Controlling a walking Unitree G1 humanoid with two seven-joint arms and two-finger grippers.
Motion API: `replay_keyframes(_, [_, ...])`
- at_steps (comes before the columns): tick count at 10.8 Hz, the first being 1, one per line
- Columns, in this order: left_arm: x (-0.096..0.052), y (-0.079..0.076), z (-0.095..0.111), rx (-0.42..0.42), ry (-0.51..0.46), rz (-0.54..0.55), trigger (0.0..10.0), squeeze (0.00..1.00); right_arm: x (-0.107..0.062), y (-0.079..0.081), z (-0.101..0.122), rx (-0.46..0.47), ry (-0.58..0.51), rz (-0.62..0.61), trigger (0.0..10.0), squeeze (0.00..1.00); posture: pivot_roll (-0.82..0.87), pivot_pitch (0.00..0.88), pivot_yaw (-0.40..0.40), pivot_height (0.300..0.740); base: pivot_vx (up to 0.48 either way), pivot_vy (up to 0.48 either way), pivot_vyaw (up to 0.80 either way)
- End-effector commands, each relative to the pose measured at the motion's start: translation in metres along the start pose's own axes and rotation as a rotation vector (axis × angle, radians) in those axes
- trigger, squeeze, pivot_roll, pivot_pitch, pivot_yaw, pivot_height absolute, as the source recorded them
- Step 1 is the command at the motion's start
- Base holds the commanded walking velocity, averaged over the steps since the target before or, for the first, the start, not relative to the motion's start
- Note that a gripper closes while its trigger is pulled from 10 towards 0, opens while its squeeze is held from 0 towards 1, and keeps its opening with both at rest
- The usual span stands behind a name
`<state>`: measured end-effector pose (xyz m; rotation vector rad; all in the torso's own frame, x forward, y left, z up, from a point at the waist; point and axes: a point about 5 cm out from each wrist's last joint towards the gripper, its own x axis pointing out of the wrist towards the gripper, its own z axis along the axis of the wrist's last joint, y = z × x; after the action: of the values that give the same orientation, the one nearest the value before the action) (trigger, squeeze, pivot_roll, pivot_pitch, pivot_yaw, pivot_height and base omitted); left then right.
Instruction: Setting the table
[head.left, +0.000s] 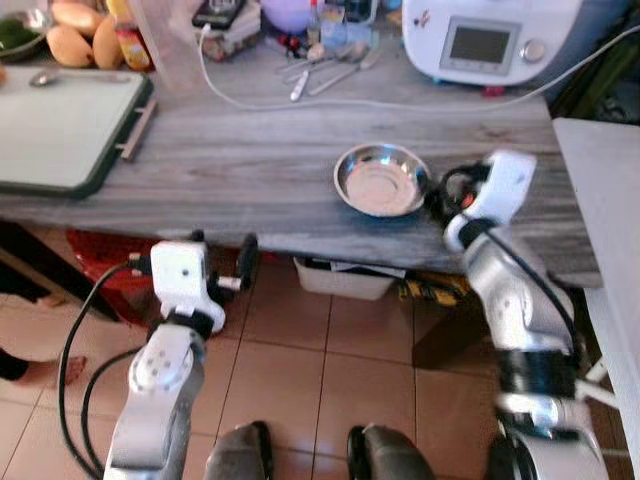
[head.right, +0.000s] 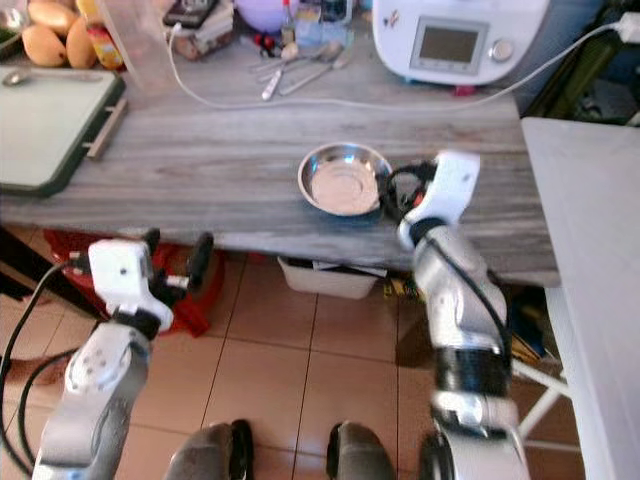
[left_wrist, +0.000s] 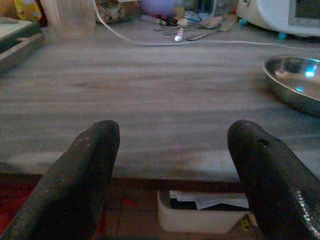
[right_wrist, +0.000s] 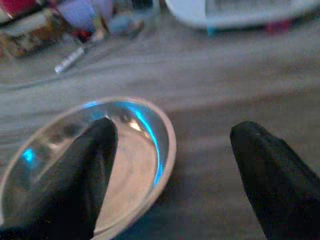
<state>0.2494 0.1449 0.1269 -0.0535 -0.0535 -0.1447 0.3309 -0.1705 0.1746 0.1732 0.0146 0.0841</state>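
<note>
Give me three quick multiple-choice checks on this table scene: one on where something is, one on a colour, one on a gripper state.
1. Where is the steel bowl?
A. On the wooden table, beside the right gripper
B. On the floor tiles
C. On the green-rimmed tray

2. What colour is the cooker at the back of the table?
A. Red
B. White
C. Black

3. How do the right gripper's fingers stand?
A. Shut on a spoon
B. Shut on the bowl's rim
C. Open, one finger over the bowl's rim

Answers:
1. A: the bowl sits on the table just left of the right gripper.
2. B: the cooker has a white body with a grey screen.
3. C: the right wrist view shows the fingers spread wide apart.
</note>
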Motion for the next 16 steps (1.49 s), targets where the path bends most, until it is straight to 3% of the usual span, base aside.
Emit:
replay_keyframes(1, [0.001,0.007,-0.003,0.003,0.019,0.037,10.0,0.0,-0.009,0.009,0.0,-0.038,-0.034,0.021,10.0,1.0,-0.05,0.126,0.012,0.74,0.0,0.0,0.0])
replay_keyframes(2, [0.003,0.007,-0.002,0.006,0.012,0.04,10.0,0.0,-0.021,0.016,-0.003,-0.156,-0.084,0.031,10.0,1.0,-0.05,0.122,0.014,0.74,0.0,0.0,0.0])
replay_keyframes(4, [0.002,0.006,-0.004,0.006,0.018,0.041,10.0,0.0,-0.038,0.023,-0.016,-0.196,-0.098,0.05,10.0,1.0,-0.05,0.101,0.014,0.74,0.0,0.0,0.0])
replay_keyframes(5, [0.003,0.007,-0.006,0.004,0.02,0.046,10.0,0.0,-0.045,0.021,-0.022,-0.322,-0.124,-0.017,10.0,1.0,-0.05,0.085,0.015,0.74,0.0,0.0,0.0])
replay_keyframes(6, [0.003,0.008,-0.007,0.002,0.024,0.05,10.0,0.0,-0.054,0.025,-0.028,-0.232,-0.107,0.071,10.0,0.76,-0.05,0.072,0.017,0.74,0.0,0.0,0.0])
replay_keyframes(7, [0.005,0.007,-0.007,0.001,0.025,0.047,10.0,0.0,-0.058,0.024,-0.032,-0.21,-0.097,0.077,10.0,0.0,-0.06,0.063,0.019,0.74,0.0,0.0,0.0])
replay_keyframes(10, [0.005,0.007,-0.009,-0.003,0.028,0.045,10.0,0.0,-0.059,0.012,-0.033,-0.201,-0.107,0.005,10.0,0.0,-0.06,0.06,0.016,0.74,0.0,0.0,0.0])
replay_keyframes(14, [0.004,0.004,-0.012,-0.009,0.039,0.041,10.0,0.0,-0.059,0.011,-0.042,-0.167,-0.071,-0.021,10.0,0.0,-0.06,0.058,0.016,0.74,-0.136,0.0,0.0])
replay_keyframes(16, [0.004,0.004,-0.012,-0.01,0.038,0.037,10.0,0.0,-0.056,0.009,-0.045,-0.223,-0.049,-0.039,10.0,0.0,-0.06,0.061,0.017,0.74,-0.289,0.0,0.0])
